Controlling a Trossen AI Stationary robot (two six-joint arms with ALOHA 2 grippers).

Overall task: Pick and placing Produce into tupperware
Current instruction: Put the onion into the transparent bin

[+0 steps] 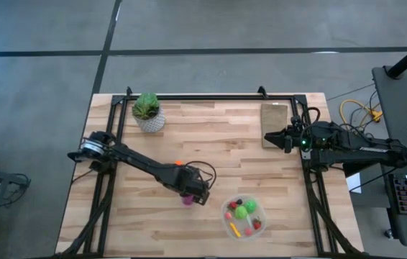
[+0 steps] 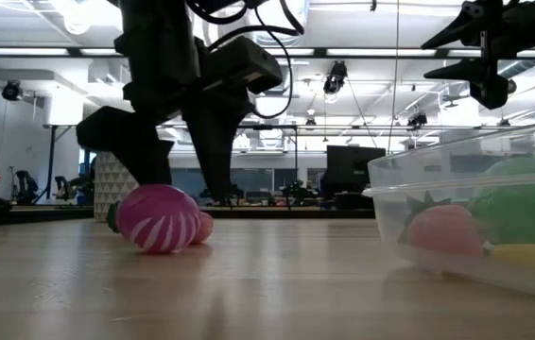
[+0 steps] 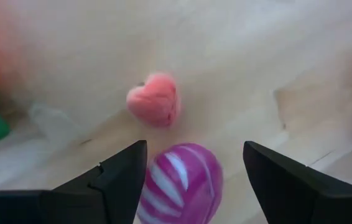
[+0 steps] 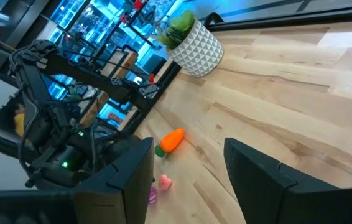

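a leafy potted plant [image 1: 148, 112] stands at the table's far-left corner; a tan board [image 1: 275, 117] lies far-right.

I read this as an open lab hall: exposed ceiling trusses [image 2: 362, 57] with strip lights, monitors [image 2: 353, 170] behind, polished concrete floor [image 1: 38, 72] around my table [image 1: 239, 137].

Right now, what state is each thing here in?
left gripper: jaws open, down astride the striped piece
magenta striped piece: lying on the table, not gripped
pink heart-shaped piece: loose on the table
orange carrot: lying on the table
tupperware: lidless, upright, holding several pieces
right gripper: jaws open, empty, waiting by the tan board
potted plant: upright
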